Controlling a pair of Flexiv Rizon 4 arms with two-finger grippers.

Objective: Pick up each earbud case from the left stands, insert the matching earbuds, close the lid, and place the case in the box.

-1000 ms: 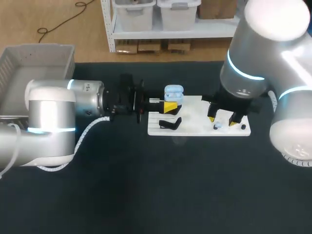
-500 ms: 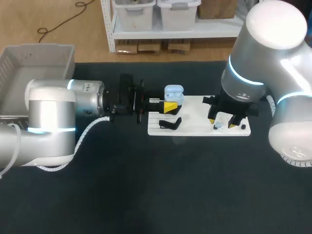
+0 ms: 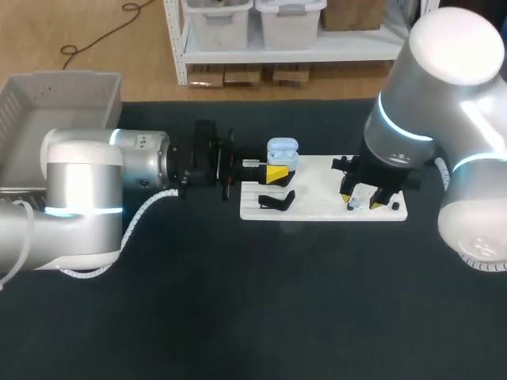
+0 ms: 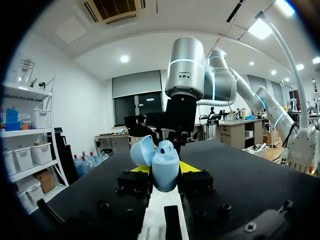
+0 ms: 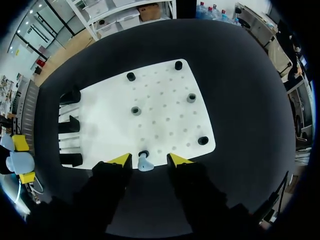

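A light blue earbud case (image 4: 165,170) with its lid standing open sits between the yellow tips of my left gripper (image 4: 165,173), which is shut on it. In the head view the case (image 3: 282,152) is held at the left end of the white board (image 3: 317,178), over the black stands (image 3: 277,202). My right gripper (image 5: 150,160) is open and points down at the board's near edge. A light blue earbud (image 5: 144,163) rests on a peg between its fingers, with a gap on each side. The right gripper (image 3: 365,199) hovers over the board's right part.
The white board (image 5: 160,110) carries several small dark pegs (image 5: 191,98) and three black stands (image 5: 69,124) at its left end. A grey bin (image 3: 55,103) sits at the table's far left. Dark table surface lies open in front of the board.
My right arm has shifted slightly right and down over the earbud, and its fingers have come a little closer together. The left arm and the case have not moved.
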